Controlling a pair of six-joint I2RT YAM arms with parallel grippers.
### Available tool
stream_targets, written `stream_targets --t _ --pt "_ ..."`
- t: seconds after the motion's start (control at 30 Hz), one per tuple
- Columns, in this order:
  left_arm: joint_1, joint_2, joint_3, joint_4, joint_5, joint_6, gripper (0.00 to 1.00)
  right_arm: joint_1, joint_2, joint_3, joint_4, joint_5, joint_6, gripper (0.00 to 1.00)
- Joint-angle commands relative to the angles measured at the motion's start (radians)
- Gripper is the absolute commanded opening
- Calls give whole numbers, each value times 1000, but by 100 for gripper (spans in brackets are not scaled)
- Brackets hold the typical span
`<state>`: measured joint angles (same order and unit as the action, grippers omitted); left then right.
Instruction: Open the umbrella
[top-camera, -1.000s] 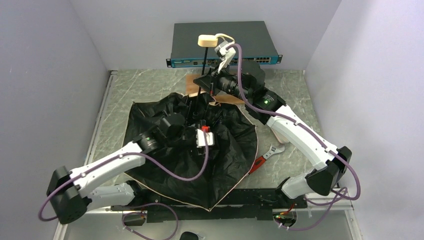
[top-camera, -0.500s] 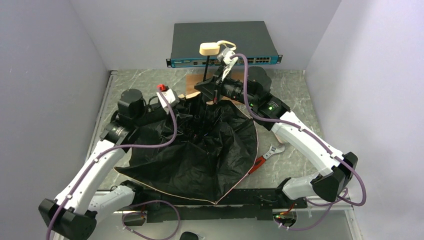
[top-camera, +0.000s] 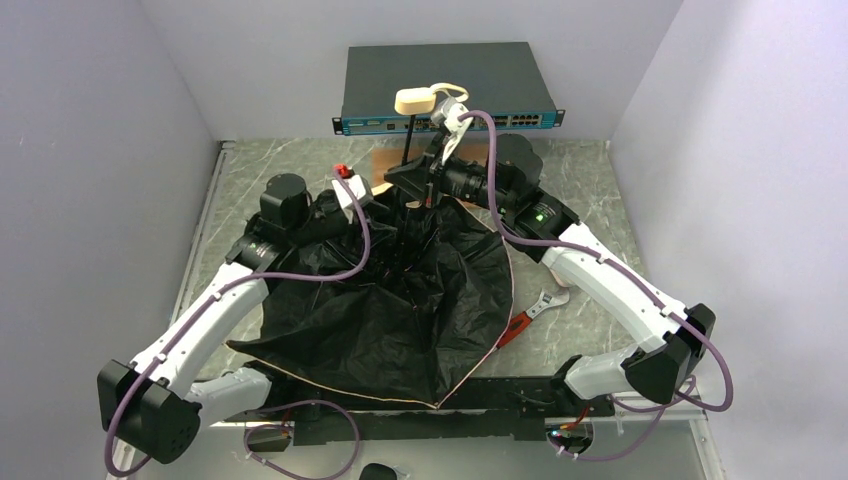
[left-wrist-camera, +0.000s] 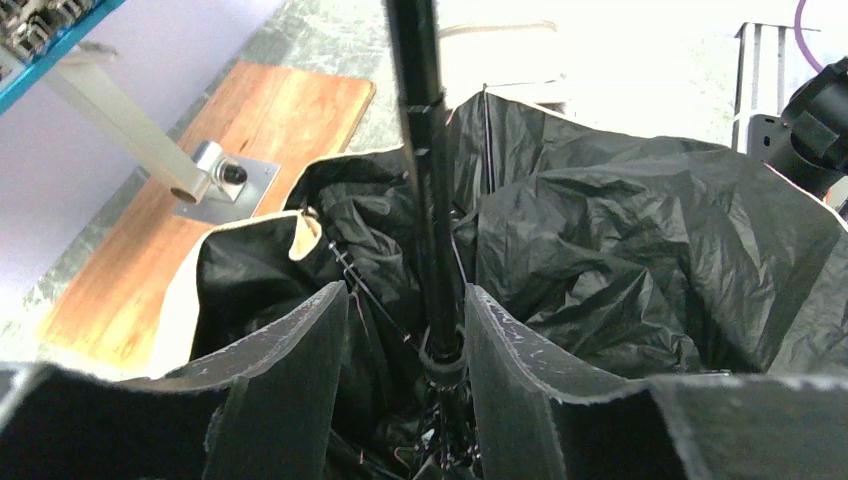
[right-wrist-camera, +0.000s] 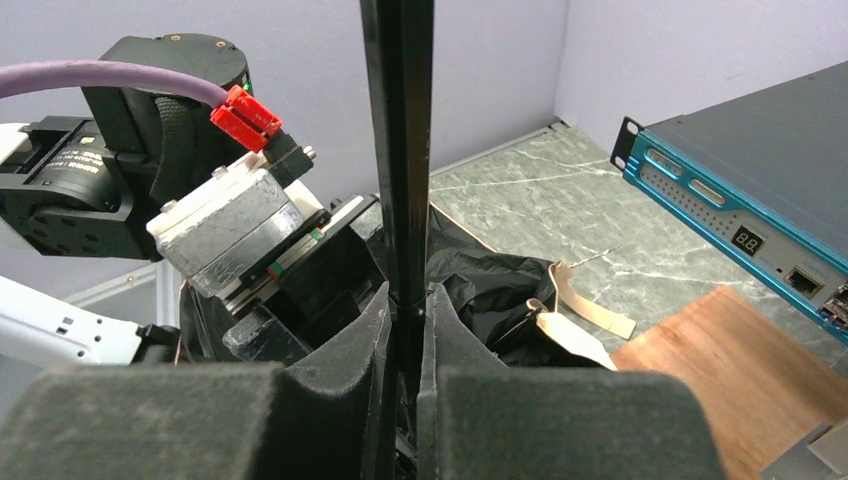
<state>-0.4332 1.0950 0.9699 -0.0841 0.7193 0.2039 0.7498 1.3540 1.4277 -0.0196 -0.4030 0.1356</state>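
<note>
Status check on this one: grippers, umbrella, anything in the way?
Right gripper shut on the shaft. Left gripper open, straddling the shaft low down. Umbrella half spread, fabric crumpled. Wrench by its edge, nothing blocking.

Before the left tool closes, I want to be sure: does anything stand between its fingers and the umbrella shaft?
Nothing visible does. The left tool straddles the black shaft with a free gap on each side; thin ribs and black fabric lie close beyond it. The right tool is shut on the same shaft.
</note>
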Motion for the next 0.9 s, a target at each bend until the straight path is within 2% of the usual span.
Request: stream_targets --t 0.0,0.1,0.23,0.5,0.7,0.77,0.8,0.87 --pt "-29 4 0 75 24 -15 52 9 -13 71 123 -14 1 0" --pt "-45 14 -3 76 -7 -6 53 10 -9 80 127 -2 7 0" --pt "-46 35 -41 74 -53 7 50 9 -13 88 128 8 10 0" --pt "18 56 -141 -3 -72 74 32 8 -29 152 99 53 -8 0" --pt "31 77 -193 -46 -113 124 33 8 -32 204 96 51 8 0" --pt "35 86 -200 -57 -138 131 35 8 -30 227 96 49 10 0" --pt "39 85 -198 -66 -143 133 42 7 -28 235 94 44 7 0" --pt "53 58 -188 -67 -105 127 61 7 -29 235 84 40 -4 0"
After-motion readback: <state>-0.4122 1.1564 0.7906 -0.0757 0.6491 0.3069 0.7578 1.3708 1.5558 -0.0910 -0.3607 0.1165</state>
